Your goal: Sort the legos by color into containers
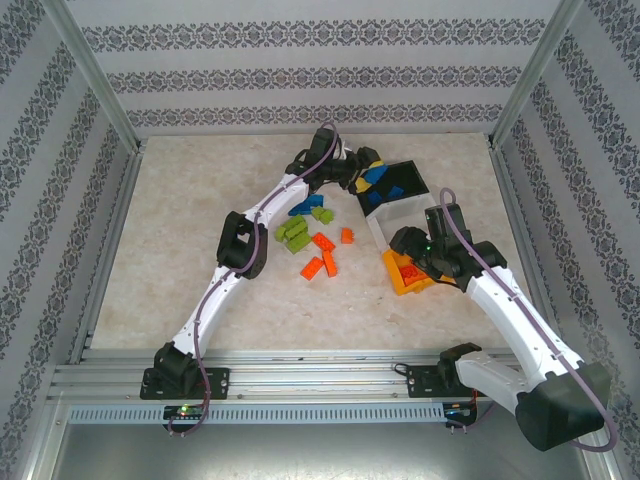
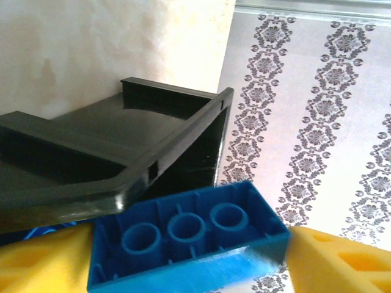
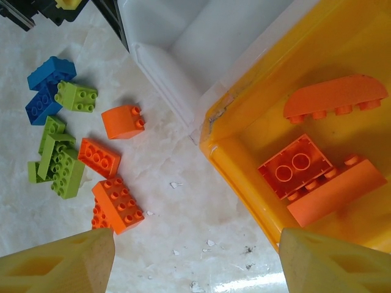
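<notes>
The left gripper point(image 2: 192, 262) has a blue brick point(image 2: 183, 238) lying between its yellow fingers point(image 2: 43, 262). The black bin point(image 2: 122, 152) sits just ahead of them. The brick spans the gap from one finger to the other, but whether the jaws clamp it or have let it go cannot be told. The right gripper point(image 3: 195, 262) hangs spread wide with nothing between its fingers, over the near rim of the orange-yellow bin point(image 3: 244, 177).

Judged from how things lie, the sort looks roughly half done. In the top view the black bin holds several blue pieces. Three orange pieces point(image 3: 296, 165) lie in the orange-yellow bin, ahead of the right gripper and to its right. The white bin point(image 3: 183, 36), farther beyond that gripper, shows no brick in the part visible.

The rest sits on the table to the right gripper's left: two loose blue bricks point(image 3: 46, 85), a cluster of lime green bricks point(image 3: 58, 162) and several loose orange bricks point(image 3: 116, 204). The greens look wholly unsorted.
</notes>
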Motion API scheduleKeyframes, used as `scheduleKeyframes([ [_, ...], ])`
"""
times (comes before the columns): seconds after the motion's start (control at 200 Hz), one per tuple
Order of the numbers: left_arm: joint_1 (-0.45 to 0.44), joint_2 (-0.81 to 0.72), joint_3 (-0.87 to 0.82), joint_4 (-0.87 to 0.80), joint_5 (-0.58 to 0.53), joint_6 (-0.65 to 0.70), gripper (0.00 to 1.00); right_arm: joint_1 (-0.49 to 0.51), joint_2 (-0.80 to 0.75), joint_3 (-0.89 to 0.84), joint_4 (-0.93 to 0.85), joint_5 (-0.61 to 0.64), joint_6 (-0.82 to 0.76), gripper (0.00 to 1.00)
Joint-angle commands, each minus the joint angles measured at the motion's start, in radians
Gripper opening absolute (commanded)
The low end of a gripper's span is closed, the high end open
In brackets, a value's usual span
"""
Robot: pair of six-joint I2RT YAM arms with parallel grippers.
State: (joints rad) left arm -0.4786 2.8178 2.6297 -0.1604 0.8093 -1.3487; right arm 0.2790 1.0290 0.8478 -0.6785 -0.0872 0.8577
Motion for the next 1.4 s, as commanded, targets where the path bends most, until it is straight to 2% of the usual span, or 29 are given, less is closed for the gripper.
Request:
scheduleKeyframes([
  [0.0,-0.015,0.008,0.036,0.071,0.010,-0.034,0.82,-0.009,0.006,0.023,0.001,-0.009,-0.023,0.72],
  [0.105,-0.015,0.008,0.035,0.074,0.013,-0.038,0.84,-0.012,0.008,0.021,0.003,-0.012,-0.026,0.72],
  [0.175,-0.015,0.007,0.035,0.072,0.020,-0.035,0.92,-0.012,0.010,0.019,0.005,-0.016,-0.025,0.72],
  [0.39,-0.008,-0.018,0.035,0.053,0.036,-0.009,0.92,-0.010,0.004,0.006,0.013,-0.019,-0.011,0.72],
  [0.49,0.005,-0.064,0.025,-0.045,0.051,0.095,0.92,-0.002,0.010,-0.001,0.013,-0.020,0.003,0.72],
  [0.62,0.038,-0.197,-0.060,-0.287,0.006,0.342,0.92,0.042,0.058,0.014,0.028,-0.026,0.011,0.72],
  [0.779,0.092,-0.405,-0.248,-0.601,-0.182,0.642,0.93,0.134,0.238,0.129,-0.009,-0.058,-0.031,0.72],
  [0.884,0.130,-0.555,-0.439,-0.692,-0.289,0.766,0.94,0.199,0.399,0.239,-0.063,-0.083,-0.076,0.72],
  [0.979,0.178,-0.715,-0.696,-0.638,-0.318,0.790,0.95,0.261,0.549,0.356,-0.122,-0.097,-0.132,0.70],
  [1.159,0.297,-0.987,-1.130,-0.501,-0.281,0.757,0.95,0.363,0.790,0.564,-0.214,-0.064,-0.253,0.67],
  [1.254,0.346,-1.088,-1.264,-0.491,-0.265,0.769,0.96,0.373,0.863,0.625,-0.231,-0.053,-0.287,0.64],
  [1.394,0.391,-1.176,-1.366,-0.511,-0.265,0.795,0.96,0.367,0.956,0.695,-0.263,-0.043,-0.323,0.59],
])
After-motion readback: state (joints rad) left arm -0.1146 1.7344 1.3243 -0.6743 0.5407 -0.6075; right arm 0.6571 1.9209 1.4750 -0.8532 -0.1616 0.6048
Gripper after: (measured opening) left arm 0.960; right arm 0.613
